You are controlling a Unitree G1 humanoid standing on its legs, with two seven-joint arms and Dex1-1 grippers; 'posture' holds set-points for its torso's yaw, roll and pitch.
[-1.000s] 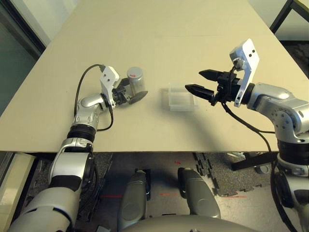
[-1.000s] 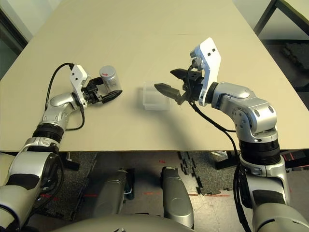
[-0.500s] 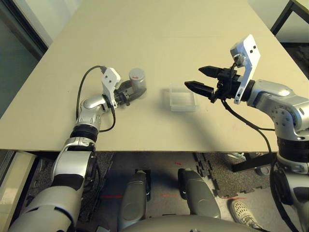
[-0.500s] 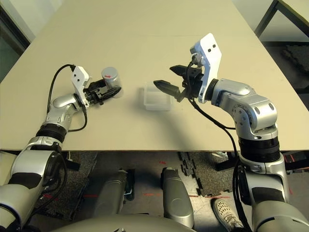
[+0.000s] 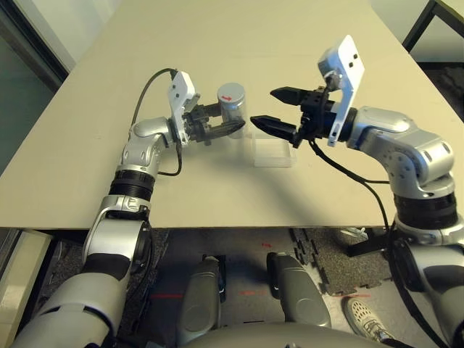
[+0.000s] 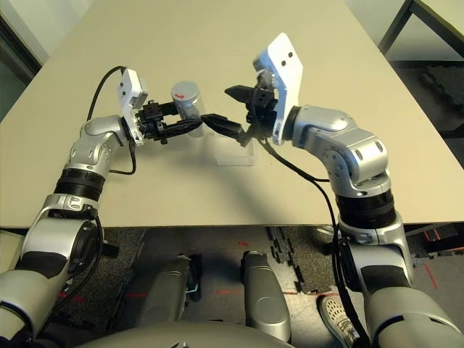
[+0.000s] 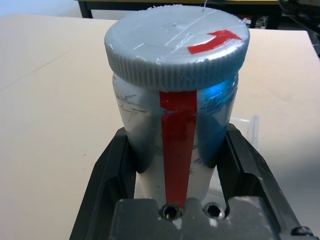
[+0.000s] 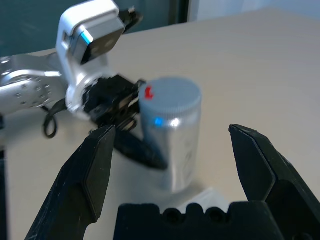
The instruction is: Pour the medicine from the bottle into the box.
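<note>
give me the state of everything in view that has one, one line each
bottle: upright, cap on, gripped by left pincer
cap: seated on the bottle
box: on the table, open-topped
left pincer: shut on the bottle
right pincer: open, holding nothing

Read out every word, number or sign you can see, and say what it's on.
No readable words or numbers.
Red arrow: on the bottle's cap.
Plain red stripe, no text: on the bottle.
Faint marks on the bottle's side, from the right wrist: too blurred to read.
</note>
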